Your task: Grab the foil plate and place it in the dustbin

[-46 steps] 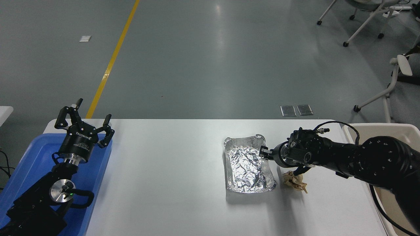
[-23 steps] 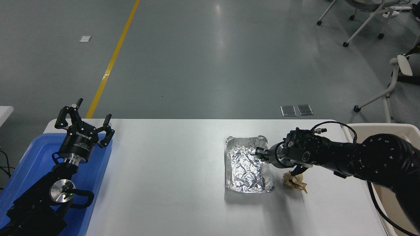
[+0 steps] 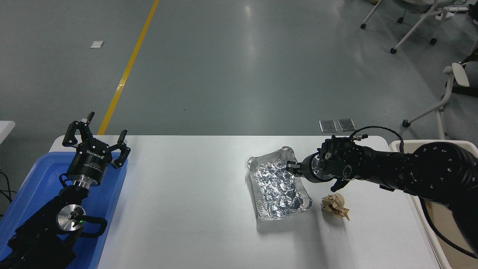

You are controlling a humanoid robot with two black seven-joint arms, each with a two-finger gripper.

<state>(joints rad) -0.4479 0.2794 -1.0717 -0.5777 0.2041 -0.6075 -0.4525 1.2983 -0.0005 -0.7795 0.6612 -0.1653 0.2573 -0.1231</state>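
Here, right claw (image 3: pixel 292 167) clamped on the foil plate's (image 3: pixel 278 186) far right rim.

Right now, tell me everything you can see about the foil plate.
The foil plate is a shiny, crinkled silver tray, rectangular with rounded corners and a raised, bent rim. It looks like thin aluminium foil and holds nothing. It sits right of centre on the white table, skewed, its far end seemingly lifted. The right tool is at its far right rim and appears to grip it. A crumpled brown paper ball lies just right of it, not touching.
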